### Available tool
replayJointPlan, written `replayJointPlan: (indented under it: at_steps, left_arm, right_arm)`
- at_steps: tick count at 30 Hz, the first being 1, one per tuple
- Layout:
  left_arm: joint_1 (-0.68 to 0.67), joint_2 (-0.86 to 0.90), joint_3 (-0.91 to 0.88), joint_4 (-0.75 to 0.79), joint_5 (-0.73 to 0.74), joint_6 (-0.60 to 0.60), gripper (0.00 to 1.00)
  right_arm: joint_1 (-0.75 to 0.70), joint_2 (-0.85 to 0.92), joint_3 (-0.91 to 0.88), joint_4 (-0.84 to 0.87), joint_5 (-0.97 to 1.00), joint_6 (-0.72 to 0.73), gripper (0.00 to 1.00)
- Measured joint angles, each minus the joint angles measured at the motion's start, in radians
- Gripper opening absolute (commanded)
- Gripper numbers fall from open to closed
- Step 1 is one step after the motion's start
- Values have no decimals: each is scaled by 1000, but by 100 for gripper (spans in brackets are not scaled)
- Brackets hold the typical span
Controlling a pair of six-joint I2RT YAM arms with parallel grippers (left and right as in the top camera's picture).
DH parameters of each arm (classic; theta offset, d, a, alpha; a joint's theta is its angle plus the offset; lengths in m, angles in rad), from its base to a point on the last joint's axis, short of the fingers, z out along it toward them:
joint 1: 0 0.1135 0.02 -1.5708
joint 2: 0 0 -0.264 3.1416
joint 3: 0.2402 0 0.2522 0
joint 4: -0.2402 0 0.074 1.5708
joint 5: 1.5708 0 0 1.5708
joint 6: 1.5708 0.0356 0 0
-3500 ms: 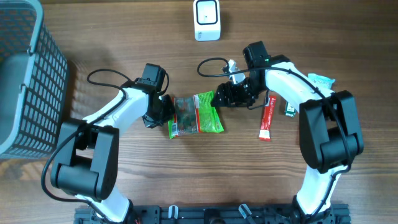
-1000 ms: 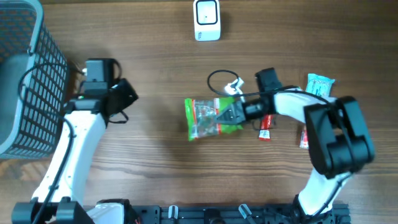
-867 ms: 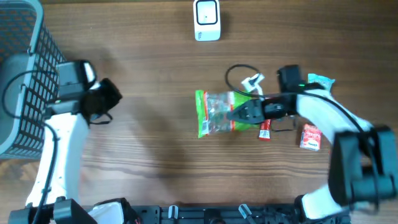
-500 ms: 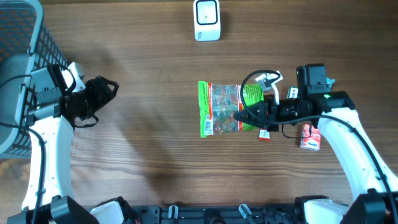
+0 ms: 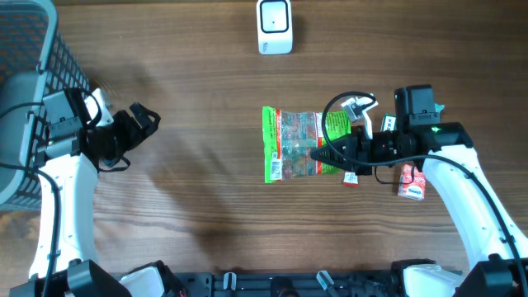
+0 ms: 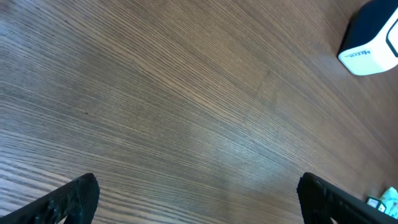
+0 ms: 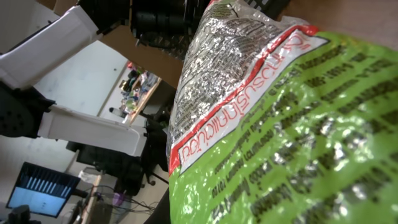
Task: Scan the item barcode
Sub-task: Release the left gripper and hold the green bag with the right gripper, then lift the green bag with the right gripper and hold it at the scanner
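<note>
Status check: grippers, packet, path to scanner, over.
Left gripper open, empty, near basket. Right gripper shut on packet. Nothing between packet and scanner.

green-and-silver snack packet (image 7: 267,118), white arm (image 7: 62,37) behind

The overhead camera looks straight down on the whole table (image 5: 206,198) from well above, with the scanner (image 5: 274,26) at its far edge. My left wrist camera looks slantwise at bare wood from some height. My left pincer (image 6: 199,198) shows only as fingertips (image 6: 73,200) in the bottom corners, and the view shares that scanner (image 6: 372,40) with the overhead. My right wrist camera sits hard against the snack packet (image 7: 280,130), facing sideways off the table into the room (image 7: 106,81); the packet (image 5: 297,154) is what it shares with the overhead.
</note>
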Motion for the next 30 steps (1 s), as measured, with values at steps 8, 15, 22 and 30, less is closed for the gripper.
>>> replayJointPlan:
  at_steps: [8, 15, 22, 30]
  left_arm:
    - [0, 0, 0, 0, -15, 0, 100]
    - [0, 0, 0, -2, -16, 0, 100]
    - [0, 0, 0, -3, -16, 0, 100]
    - [0, 0, 0, -3, -16, 0, 100]
  right_arm:
    - [61, 0, 8, -13, 286, 47, 4]
    - [269, 11, 399, -310, 789, 35, 4]
    - [509, 49, 543, -105, 1260, -190, 4]
    - [656, 222, 543, 183, 1675, -612, 4]
